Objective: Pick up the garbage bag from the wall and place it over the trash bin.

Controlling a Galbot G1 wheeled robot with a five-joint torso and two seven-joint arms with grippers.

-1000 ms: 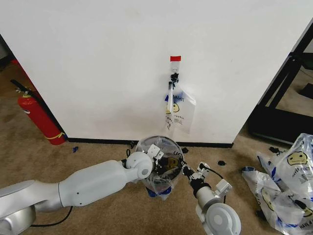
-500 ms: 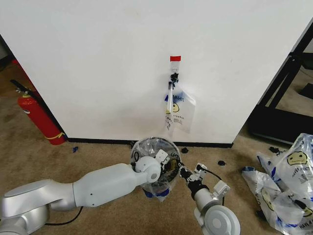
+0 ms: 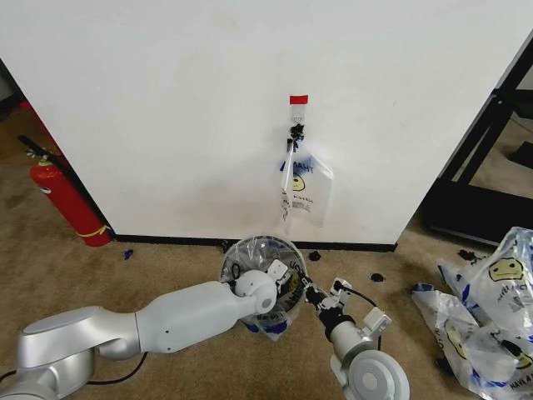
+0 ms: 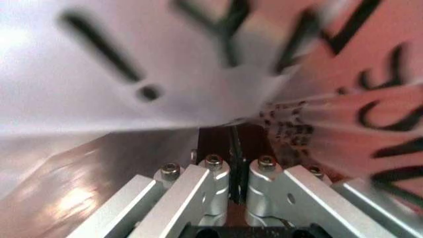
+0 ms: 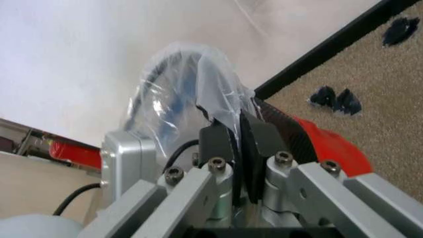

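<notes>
The garbage bag [image 3: 260,254], thin clear plastic with dark print, lies draped over the round trash bin [image 3: 243,265] on the carpet below the wall [image 3: 166,108]. My left gripper [image 3: 281,277] is down inside the bin, shut on the bag's film [image 4: 198,74], with printed letters close above the fingers [image 4: 215,171]. My right gripper [image 3: 311,292] comes in from the right and is shut on a fold of the bag [image 5: 198,84] at the bin's mesh rim [image 5: 281,124]. The bin's red base [image 5: 330,146] shows beneath.
A second smiley bag [image 3: 304,187] dangles from the black hook [image 3: 296,129] under a red tape mark [image 3: 298,99]. A red fire extinguisher [image 3: 67,200] stands at the left. A heap of like bags [image 3: 487,317] lies at the right, near a black frame [image 3: 483,142].
My left arm has slid rightward and lower inside the bin, still holding the film. The right gripper has barely moved.
</notes>
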